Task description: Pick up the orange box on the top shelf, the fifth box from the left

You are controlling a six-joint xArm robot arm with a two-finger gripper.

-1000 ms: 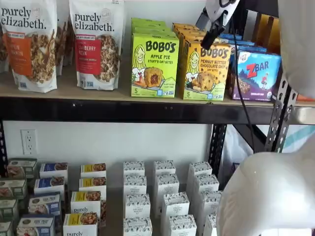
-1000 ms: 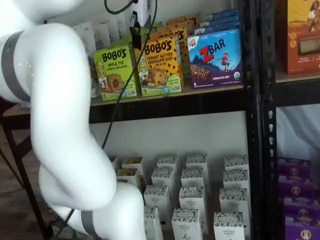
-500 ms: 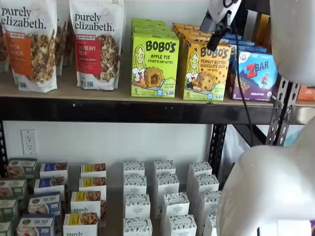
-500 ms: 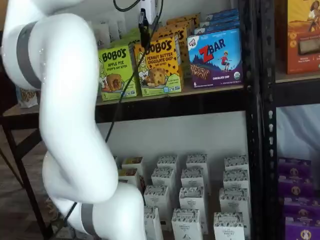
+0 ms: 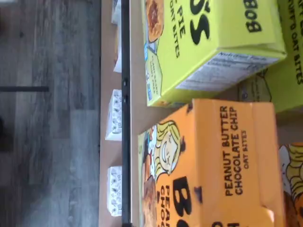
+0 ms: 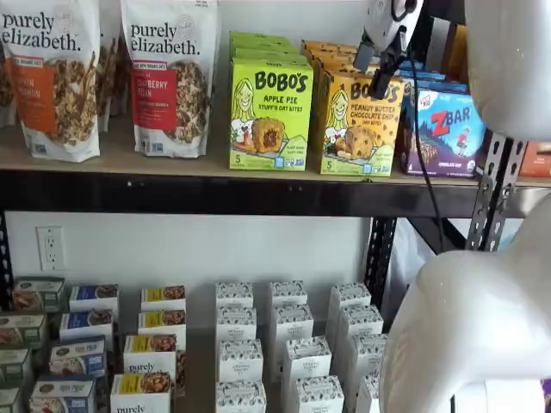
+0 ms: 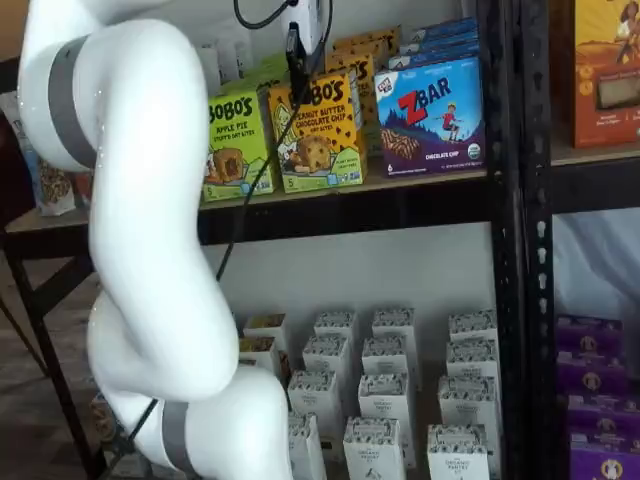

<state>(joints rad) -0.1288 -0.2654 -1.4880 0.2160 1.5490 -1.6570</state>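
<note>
The orange box (image 6: pixel 360 125), printed BOBO'S Peanut Butter Chocolate Chip, stands upright at the front of the top shelf (image 6: pixel 215 194) in both shelf views (image 7: pixel 320 135). More orange boxes stand in a row behind it. The wrist view shows its top and front face (image 5: pixel 213 165) close below the camera. My gripper (image 6: pixel 378 84) hangs from above, just in front of the box's upper edge. In a shelf view (image 7: pixel 298 92) its black fingers overlap the box's upper left corner. The fingers show side-on with no visible gap, and nothing is held in them.
A lime-green Bobo's Apple Pie box (image 6: pixel 269 116) stands just left of the orange box and a blue-purple ZBar box (image 6: pixel 448 129) just right. Granola bags (image 6: pixel 168 77) are further left. My white arm (image 7: pixel 140 230) fills the left foreground. Small cartons (image 6: pixel 284 344) fill the lower shelf.
My gripper has moved right, from over the gap beside the green box to in front of the orange box's top. The arm has swung right with it.
</note>
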